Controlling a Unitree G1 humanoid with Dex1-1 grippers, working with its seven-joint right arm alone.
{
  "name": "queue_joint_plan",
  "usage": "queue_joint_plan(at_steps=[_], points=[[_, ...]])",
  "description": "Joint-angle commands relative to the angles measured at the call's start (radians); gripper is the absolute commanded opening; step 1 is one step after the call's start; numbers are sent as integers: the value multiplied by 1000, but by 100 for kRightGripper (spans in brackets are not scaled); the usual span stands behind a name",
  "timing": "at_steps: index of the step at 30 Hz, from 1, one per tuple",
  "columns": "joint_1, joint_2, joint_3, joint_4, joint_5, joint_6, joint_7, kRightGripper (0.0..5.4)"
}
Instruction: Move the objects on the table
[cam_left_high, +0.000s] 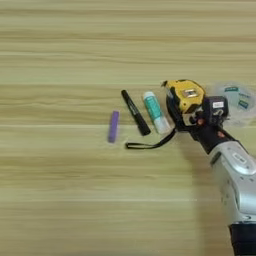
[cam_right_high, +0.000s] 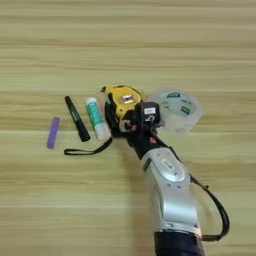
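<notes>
My right gripper (cam_right_high: 123, 118) is shut on the yellow-black tape measure (cam_right_high: 124, 97), holding it tilted at the right end of the row of objects. Its black wrist strap (cam_left_high: 150, 145) trails down-left onto the table (cam_left_high: 60, 60). Just left of the tape measure lies the white glue stick with a teal label (cam_left_high: 155, 112), then the black marker pen (cam_left_high: 135, 112), both slanted. The small purple block (cam_left_high: 114, 126) lies furthest left, apart from the others. The silver forearm (cam_right_high: 170, 195) comes in from the bottom edge.
A clear roll of tape (cam_right_high: 177, 109) lies flat right beside the gripper, on its right. Bare wood stretches across the far side and the left half of the table.
</notes>
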Motion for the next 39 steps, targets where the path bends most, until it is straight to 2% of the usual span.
queue_joint_plan(at_steps=[1, 8, 13, 18, 29, 39], points=[[-46, -3, 26, -161, 20, 24, -6, 407], [-61, 54, 177, -266, 10, 105, 21, 407], [-65, 117, 326, -240, -32, 116, 40, 407], [-74, 150, 402, -149, -77, 88, 49, 407], [-187, 216, 447, 162, -139, -11, 57, 407], [-190, 255, 488, 262, -173, -58, 76, 407]])
